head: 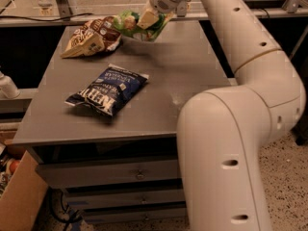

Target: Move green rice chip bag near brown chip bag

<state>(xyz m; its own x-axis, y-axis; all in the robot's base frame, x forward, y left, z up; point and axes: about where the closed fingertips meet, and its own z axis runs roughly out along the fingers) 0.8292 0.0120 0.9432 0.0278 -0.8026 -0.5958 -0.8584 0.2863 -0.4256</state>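
The green rice chip bag (132, 24) hangs in my gripper (148, 19), held just above the far edge of the grey table (192, 76). The gripper is shut on the bag's right part. The bag's left end sits right beside the brown chip bag (91, 36), which lies flat at the table's far left corner. I cannot tell if the two bags touch. My white arm (250, 81) reaches over the table from the right front.
A dark blue chip bag (108, 89) lies on the table's left middle. A rail and glass panel (86, 8) run behind the table. Drawers (139, 174) sit below the tabletop. A cardboard box (19, 196) stands at the lower left.
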